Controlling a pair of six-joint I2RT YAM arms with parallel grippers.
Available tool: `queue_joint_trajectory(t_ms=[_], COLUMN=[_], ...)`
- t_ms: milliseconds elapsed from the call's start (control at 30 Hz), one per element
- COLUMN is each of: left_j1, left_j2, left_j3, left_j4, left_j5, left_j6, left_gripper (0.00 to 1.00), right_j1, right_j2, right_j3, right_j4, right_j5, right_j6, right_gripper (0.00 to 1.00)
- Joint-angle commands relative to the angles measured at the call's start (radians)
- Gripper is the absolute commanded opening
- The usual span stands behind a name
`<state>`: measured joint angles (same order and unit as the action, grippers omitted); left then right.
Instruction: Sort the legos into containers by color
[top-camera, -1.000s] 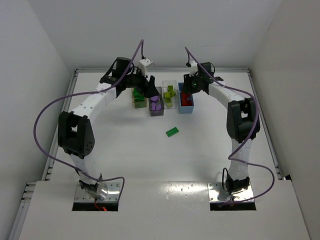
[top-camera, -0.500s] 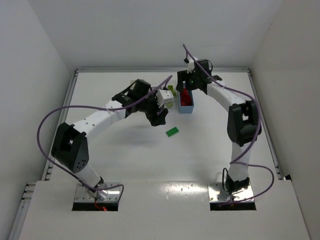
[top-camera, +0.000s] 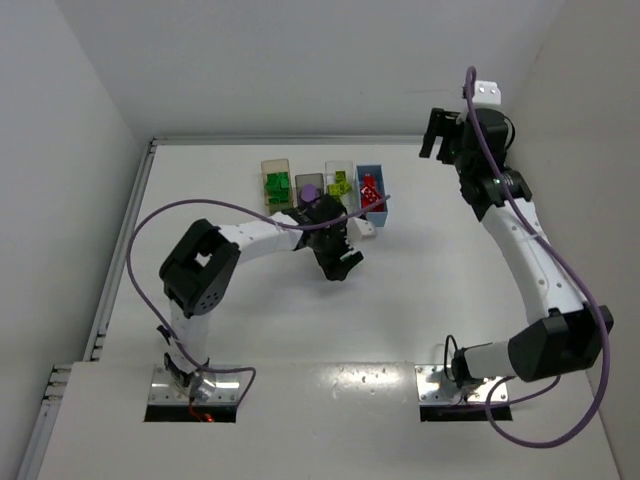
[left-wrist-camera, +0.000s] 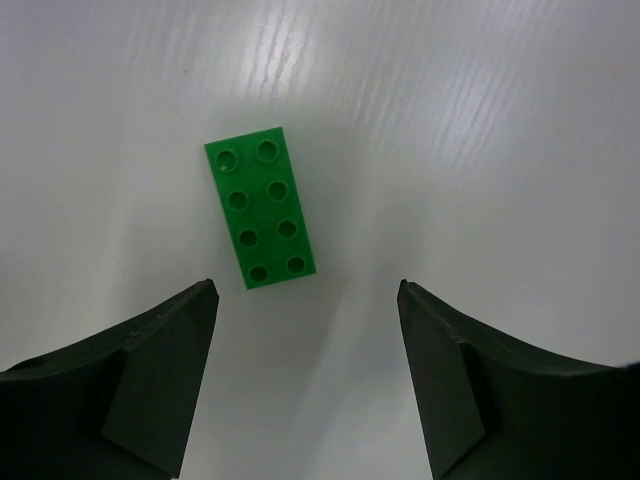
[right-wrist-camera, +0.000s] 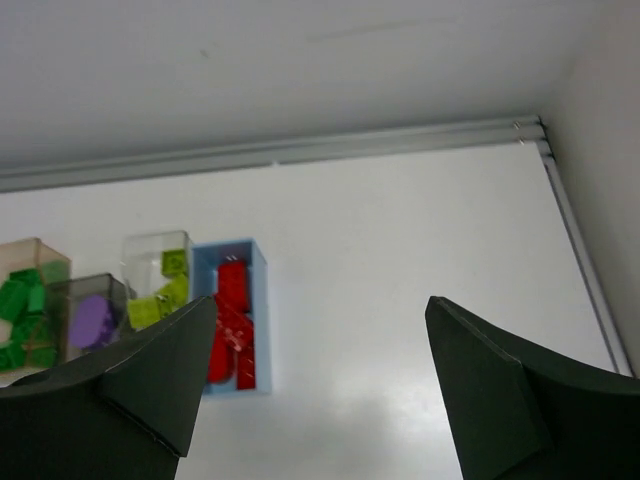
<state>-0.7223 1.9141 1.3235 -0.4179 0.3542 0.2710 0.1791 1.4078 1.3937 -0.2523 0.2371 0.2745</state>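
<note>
A dark green lego (left-wrist-camera: 260, 213) lies flat on the white table, studs up. My left gripper (left-wrist-camera: 305, 290) hangs open just above it, the brick a little ahead of the gap; in the top view the left gripper (top-camera: 335, 255) hides the brick. My right gripper (right-wrist-camera: 320, 300) is open and empty, raised high at the back right (top-camera: 436, 138). The containers stand in a row: tan-orange bin (top-camera: 275, 165) with dark green legos, smoky grey bin (top-camera: 310, 180) with a purple lego (right-wrist-camera: 95, 320), clear bin (top-camera: 340, 168) with lime legos (right-wrist-camera: 160, 300), light blue bin (right-wrist-camera: 258, 300) with red legos (right-wrist-camera: 230, 320).
White walls close in the table at the back and both sides, with a metal rail (right-wrist-camera: 300, 150) along the back edge. The left arm's purple cable (top-camera: 150, 230) loops over the left half of the table.
My left arm swung from the bins down over the loose green lego. My right gripper opened above the light blue bin, then lifted away to the back right.
</note>
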Motion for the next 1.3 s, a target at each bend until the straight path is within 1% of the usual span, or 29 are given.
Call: queue_joint_trajectory(t_ms=[0, 167, 333, 433, 567, 600, 667, 700, 800, 833, 900, 967, 1000, 1033, 1100, 1133, 1167, 1200, 1267], left_j1=[-0.043, -0.052, -0.052, -0.052, -0.052, -0.052, -0.052, -0.052, -0.052, -0.052, -0.052, -0.042, -0.017, -0.003, 0.029, 0.064, 0.101, 0.101, 0.152], left_j2=[0.040, 0.097, 0.148, 0.181, 0.206, 0.206, 0.215, 0.215, 0.192, 0.192, 0.165, 0.140, 0.123, 0.084, 0.042, -0.001, -0.022, -0.045, -0.119], left_j3=[0.072, 0.111, 0.141, 0.154, 0.164, 0.164, 0.164, 0.154, 0.131, 0.117, 0.103, 0.076, 0.056, 0.056, 0.045, 0.045, 0.074, 0.086, 0.108], left_j4=[0.042, 0.053, 0.071, 0.071, 0.071, 0.062, 0.051, 0.038, 0.037, 0.027, 0.013, 0.013, 0.004, 0.004, 0.004, -0.005, -0.019, -0.019, -0.030], left_j5=[-0.092, -0.132, -0.187, -0.187, -0.163, -0.162, -0.109, -0.097, -0.086, -0.086, -0.086, -0.064, -0.046, 0.012, 0.075, 0.138, 0.164, 0.183, 0.216], left_j6=[-0.010, -0.039, -0.076, -0.090, -0.090, -0.090, -0.070, -0.061, -0.052, -0.052, -0.041, -0.041, -0.041, -0.041, -0.056, -0.079, -0.090, -0.102, -0.139], left_gripper=[0.79, 0.80, 0.80, 0.80, 0.74, 0.70, 0.61, 0.52, 0.38, 0.30, 0.22, 0.19, 0.17, 0.16, 0.13, 0.10, 0.10, 0.10, 0.10], right_j1=[-0.024, -0.079, -0.101, -0.122, -0.133, -0.133, -0.144, -0.144, -0.153, -0.153, -0.153, -0.162, -0.162, -0.162, -0.162, -0.171, -0.171, -0.171, -0.171], right_j2=[-0.044, -0.111, -0.132, -0.132, -0.132, -0.132, -0.132, -0.132, -0.122, -0.122, -0.113, -0.104, -0.092, -0.078, -0.063, -0.053, -0.032, -0.020, 0.003], right_j3=[-0.084, -0.123, -0.124, -0.124, -0.124, -0.124, -0.124, -0.124, -0.124, -0.124, -0.124, -0.124, -0.133, -0.133, -0.144, -0.144, -0.153, -0.153, -0.153], right_j4=[-0.056, -0.093, -0.113, -0.113, -0.131, -0.131, -0.140, -0.140, -0.140, -0.140, -0.140, -0.140, -0.140, -0.140, -0.128, -0.117, -0.108, -0.108, -0.094], right_j5=[0.068, 0.042, -0.008, -0.019, -0.038, -0.047, -0.047, -0.056, -0.067, -0.067, -0.079, -0.111, -0.123, -0.157, -0.199, -0.237, -0.275, -0.275, -0.332], right_j6=[0.014, 0.014, 0.023, 0.023, 0.014, 0.014, 0.005, 0.005, 0.005, 0.005, 0.005, 0.005, 0.005, 0.005, 0.015, 0.025, 0.025, 0.035, 0.035], right_gripper=[0.86, 0.86, 0.86, 0.86, 0.86, 0.84, 0.84, 0.83, 0.82, 0.82, 0.82, 0.82, 0.82, 0.82, 0.82, 0.82, 0.82, 0.82, 0.82])
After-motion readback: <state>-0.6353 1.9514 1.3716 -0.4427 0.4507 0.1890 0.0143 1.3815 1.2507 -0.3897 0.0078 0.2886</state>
